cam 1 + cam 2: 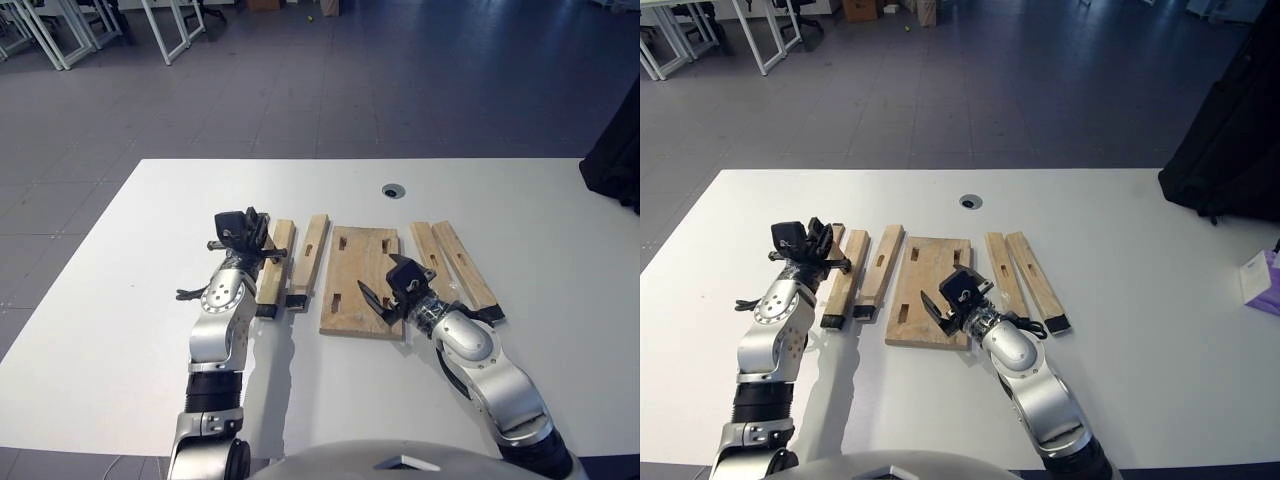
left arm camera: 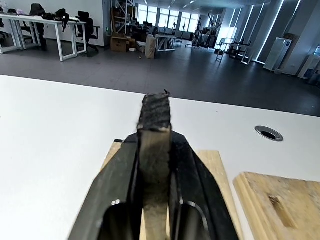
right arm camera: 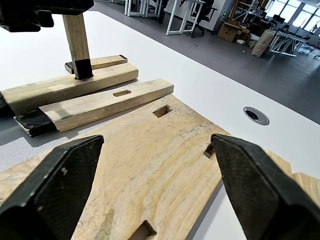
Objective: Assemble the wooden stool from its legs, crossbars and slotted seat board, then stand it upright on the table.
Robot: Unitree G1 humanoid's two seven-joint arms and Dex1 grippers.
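The slotted seat board (image 1: 362, 268) lies flat mid-table. Two wooden legs (image 1: 310, 256) lie to its left and two more (image 1: 463, 264) to its right, all with black-taped ends. My left gripper (image 1: 240, 232) is shut on a short crossbar (image 3: 76, 35). The crossbar stands upright with its black end on the leftmost leg (image 3: 65, 85). In the left wrist view the fingers (image 2: 120, 170) clamp that crossbar (image 2: 154, 115). My right gripper (image 1: 395, 290) hovers open over the board's near right part, its fingertips (image 3: 55, 190) spread wide above the board (image 3: 150, 150).
Another short wooden piece (image 3: 102, 62) lies flat just beyond the leftmost leg. A round cable hole (image 1: 393, 190) sits in the table behind the board. A black bag (image 1: 1230, 150) and a purple box (image 1: 1265, 280) are at the far right.
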